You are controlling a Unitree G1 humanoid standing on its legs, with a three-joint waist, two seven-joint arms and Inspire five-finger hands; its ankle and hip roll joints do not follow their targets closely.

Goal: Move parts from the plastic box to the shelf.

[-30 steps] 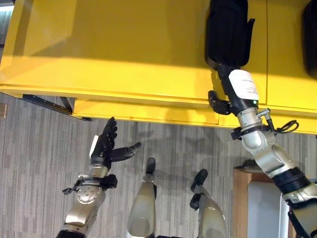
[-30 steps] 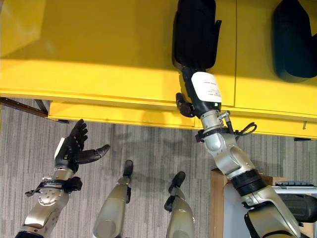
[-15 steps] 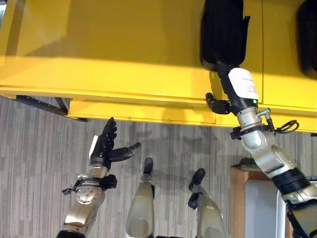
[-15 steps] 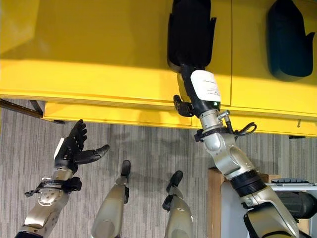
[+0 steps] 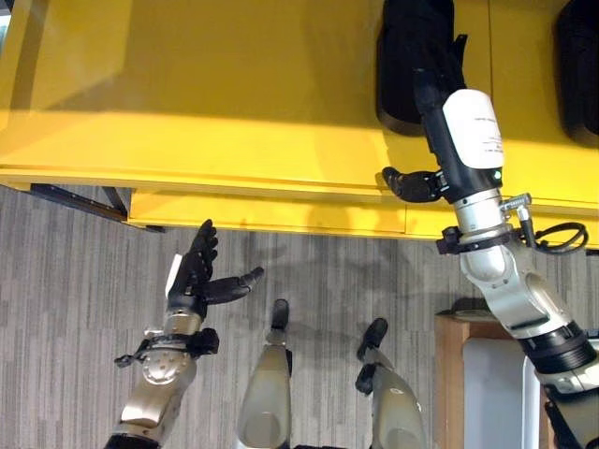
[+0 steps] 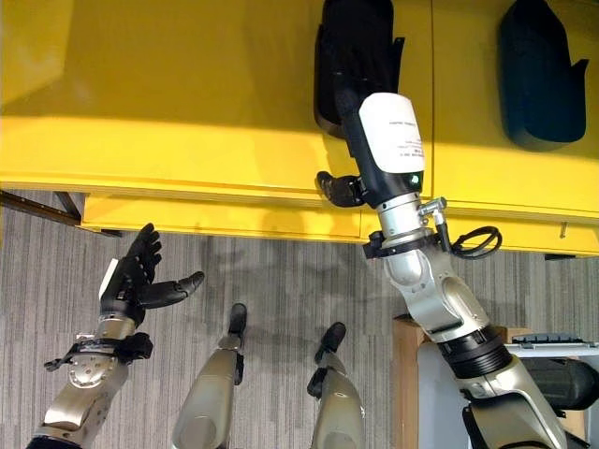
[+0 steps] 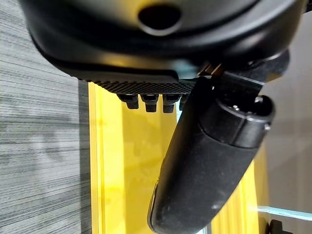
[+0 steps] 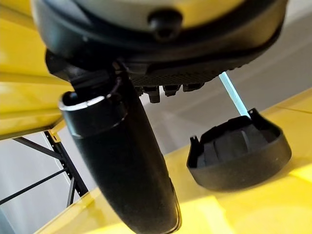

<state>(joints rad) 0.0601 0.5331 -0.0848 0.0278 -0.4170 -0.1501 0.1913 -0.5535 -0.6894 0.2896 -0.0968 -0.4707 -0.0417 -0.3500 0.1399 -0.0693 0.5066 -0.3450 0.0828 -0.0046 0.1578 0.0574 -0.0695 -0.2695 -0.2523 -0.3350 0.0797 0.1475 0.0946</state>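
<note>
A broad yellow shelf point(image 5: 234, 84) spans the scene above a grey carpeted floor point(image 5: 75, 271), with the robot's right hand point(image 5: 440, 140) stretched out over its surface and the left hand point(image 5: 197, 276) hanging well short of the shelf's front edge, above the carpet. Directly ahead of the right hand, its near end partly hidden behind the hand in the head views, a black moulded part point(image 6: 351, 47) lies on the shelf; the right wrist view shows the same part point(image 8: 239, 156) resting free on the yellow surface, clear of the fingers, which are straight and relaxed with the thumb point(image 5: 404, 182) standing out sideways over the shelf's front edge, holding nothing. Farther to that hand's outer side, well apart from it, a second dark part point(image 6: 535, 70) lies on the shelf. The left hand is spread, fingers pointing toward the shelf and thumb jutting inward, empty. Beside the right forearm, nearer the robot, the corner of a wooden stand point(image 5: 454, 374) carries a pale plastic box point(image 5: 501, 393); in the right eye view a dark part point(image 6: 562, 388) lies in that box.
</note>
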